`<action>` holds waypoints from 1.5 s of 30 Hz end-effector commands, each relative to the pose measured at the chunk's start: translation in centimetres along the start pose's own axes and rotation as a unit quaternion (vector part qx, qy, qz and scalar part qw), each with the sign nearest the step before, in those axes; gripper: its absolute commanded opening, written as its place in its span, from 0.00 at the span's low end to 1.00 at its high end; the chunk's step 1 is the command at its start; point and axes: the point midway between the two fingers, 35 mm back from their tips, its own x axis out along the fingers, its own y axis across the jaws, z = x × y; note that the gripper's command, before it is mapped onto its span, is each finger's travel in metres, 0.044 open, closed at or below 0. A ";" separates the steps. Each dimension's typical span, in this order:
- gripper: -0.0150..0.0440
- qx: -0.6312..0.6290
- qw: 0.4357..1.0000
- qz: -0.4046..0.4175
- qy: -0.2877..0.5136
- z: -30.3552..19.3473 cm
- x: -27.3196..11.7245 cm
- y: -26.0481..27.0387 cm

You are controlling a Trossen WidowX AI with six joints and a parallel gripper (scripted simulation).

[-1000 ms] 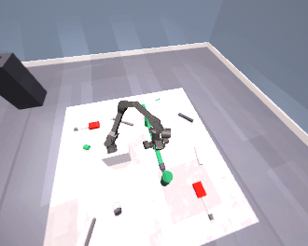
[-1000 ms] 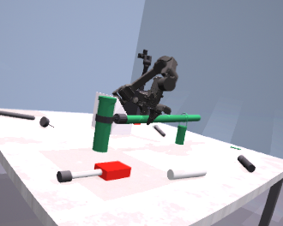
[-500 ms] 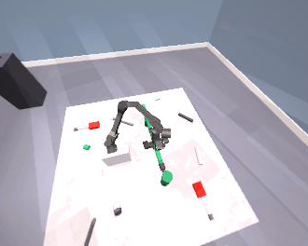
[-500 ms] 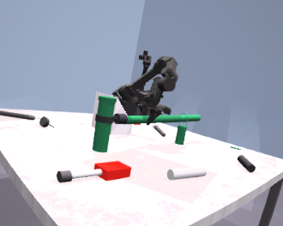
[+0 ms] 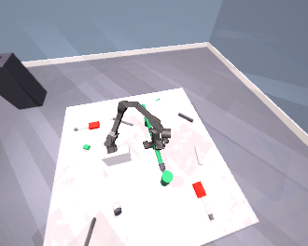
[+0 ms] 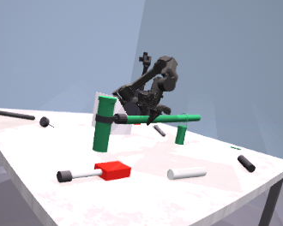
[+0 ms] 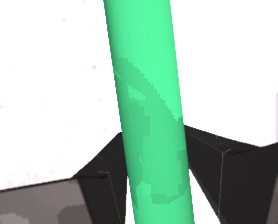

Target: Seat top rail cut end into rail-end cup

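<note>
The green rail (image 5: pixel 160 159) (image 6: pixel 172 118) (image 7: pixel 150 100) is roughly level. My gripper (image 5: pixel 155 144) (image 6: pixel 154 116) (image 7: pixel 155 150) is shut on it, one finger on each side in the wrist view. The dark rail-end cup (image 5: pixel 162 167) (image 6: pixel 120 118) hangs on the black brace band (image 6: pixel 103 119), on the upper part of the upright big green post (image 5: pixel 166 178) (image 6: pixel 101 138). The rail's near end meets the cup's mouth with no gap that I can see; how deep it sits is hidden. Near its far end the rail passes through the thin loop over a short green post (image 6: pixel 180 135).
A red block with a capped white rod (image 5: pixel 199 189) (image 6: pixel 112 170), a white cylinder (image 5: pixel 198 156) (image 6: pixel 188 173) and a black cylinder (image 5: pixel 186 117) (image 6: pixel 246 163) lie around the fence. A pale box (image 5: pixel 117 157) stands by the arm's base.
</note>
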 end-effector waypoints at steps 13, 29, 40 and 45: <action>0.25 0.000 1.000 0.001 -0.006 0.6 -0.2 0.0; 0.25 0.000 1.000 0.001 -0.006 0.9 -0.3 0.0; 0.25 -0.001 1.000 -0.003 0.005 0.0 0.1 0.0; 0.25 -0.001 1.000 -0.003 0.005 0.1 0.1 0.0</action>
